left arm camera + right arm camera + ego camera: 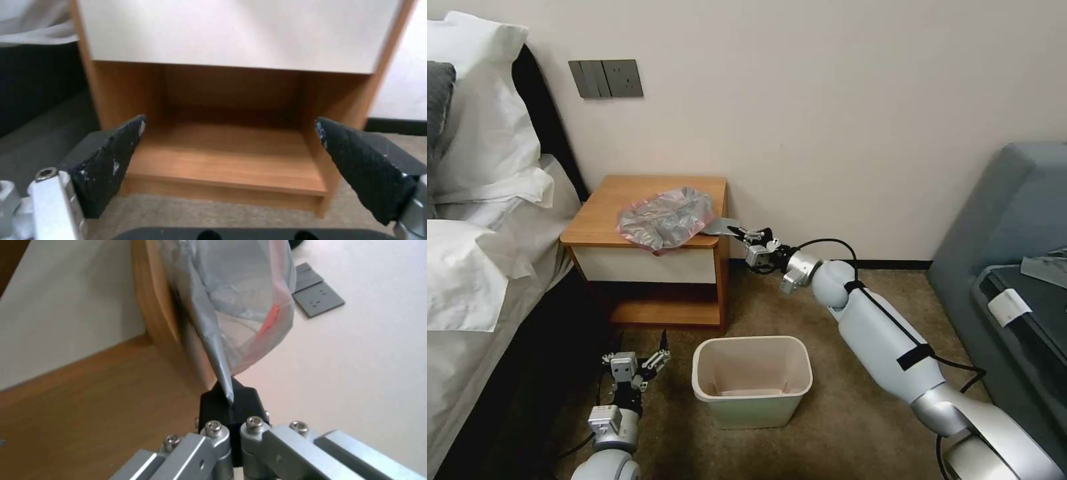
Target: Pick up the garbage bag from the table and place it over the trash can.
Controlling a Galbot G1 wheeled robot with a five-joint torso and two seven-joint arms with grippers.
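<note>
The garbage bag (pixel 665 219), crinkled translucent grey with a pinkish-red edge, lies on the front right part of the table (pixel 602 215). One corner of it stretches off the table's right side into my right gripper (pixel 738 233), which is shut on that corner. In the right wrist view the black fingertips (pixel 231 403) pinch the grey plastic of the garbage bag (pixel 231 296) beside the table's wooden edge (pixel 153 306). The cream trash can (pixel 752 379) stands on the carpet in front of the table. My left gripper (pixel 642 363) hangs open low beside the trash can, facing the table's lower shelf (pixel 227 160).
A bed with white pillows (pixel 474 200) runs along the left, close to the table. A grey sofa (pixel 1014 227) stands at the right. The wall with a socket plate (pixel 606 79) is right behind the table. Bare carpet (pixel 840 400) lies around the trash can.
</note>
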